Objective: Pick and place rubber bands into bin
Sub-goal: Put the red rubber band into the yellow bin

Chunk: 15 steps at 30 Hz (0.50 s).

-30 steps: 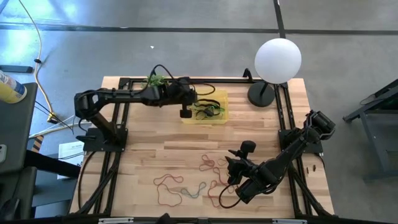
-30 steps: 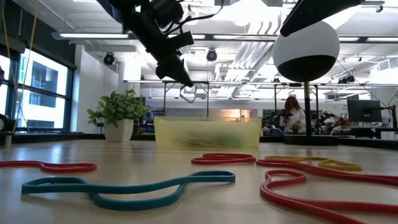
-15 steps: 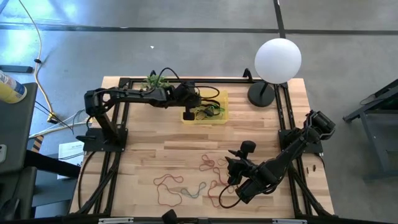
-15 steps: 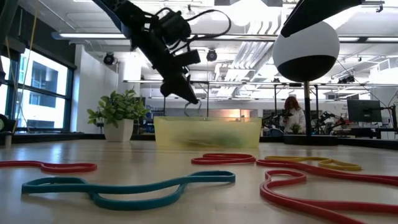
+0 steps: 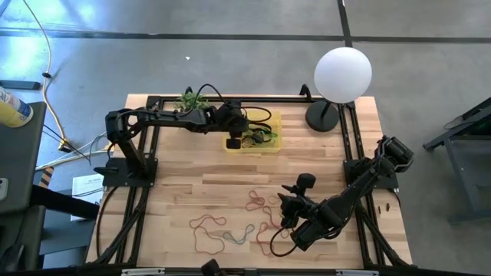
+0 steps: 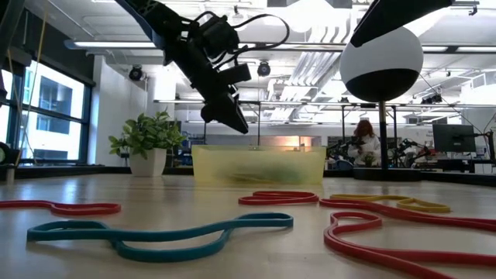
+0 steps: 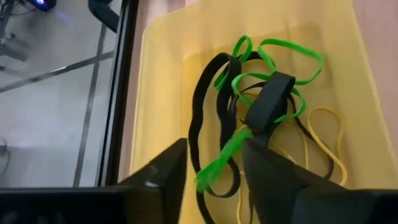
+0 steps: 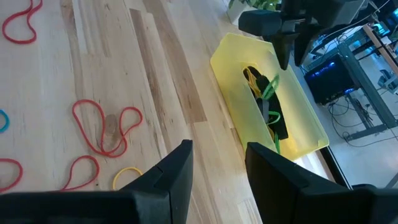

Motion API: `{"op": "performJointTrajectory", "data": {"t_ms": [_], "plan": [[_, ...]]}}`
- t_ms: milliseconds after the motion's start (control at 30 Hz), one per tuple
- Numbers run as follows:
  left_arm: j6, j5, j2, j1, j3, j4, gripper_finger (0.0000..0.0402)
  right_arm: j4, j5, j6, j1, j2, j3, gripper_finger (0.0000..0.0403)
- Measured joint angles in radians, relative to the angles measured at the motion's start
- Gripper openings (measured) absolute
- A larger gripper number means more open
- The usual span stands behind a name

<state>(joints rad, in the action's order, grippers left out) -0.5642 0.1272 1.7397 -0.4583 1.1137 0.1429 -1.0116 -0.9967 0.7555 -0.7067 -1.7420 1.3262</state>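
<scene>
Left gripper (image 5: 233,141) hangs over the left end of the yellow bin (image 5: 272,146) at the table's (image 5: 176,192) far edge, fingers (image 7: 155,177) spread apart and grasping nothing, a green band lying in the gap below them. The bin's long axis runs left-right along that far edge; inside it, black, green and yellow rubber bands (image 7: 261,118) sit tangled. More loose bands (image 5: 253,203), red, teal and yellow, lie strewn on the near half of the table, looped in various directions. Right gripper (image 5: 288,205) waits beside them, fingers parted and empty.
</scene>
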Motion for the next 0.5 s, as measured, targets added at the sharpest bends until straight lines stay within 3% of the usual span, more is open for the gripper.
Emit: {"op": "performJointTrajectory", "data": {"t_ms": [233,500], "plan": [[0.001,-0.03,-0.01,0.0,0.001,-0.011,0.0206,-0.001,0.0,0.0,0.0,0.0,0.0,0.0138],[-0.026,-0.084,-0.027,0.0,0.001,0.016,0.0222,0.0,0.0,0.006,0.0,0.0,0.0,0.0138]]}}
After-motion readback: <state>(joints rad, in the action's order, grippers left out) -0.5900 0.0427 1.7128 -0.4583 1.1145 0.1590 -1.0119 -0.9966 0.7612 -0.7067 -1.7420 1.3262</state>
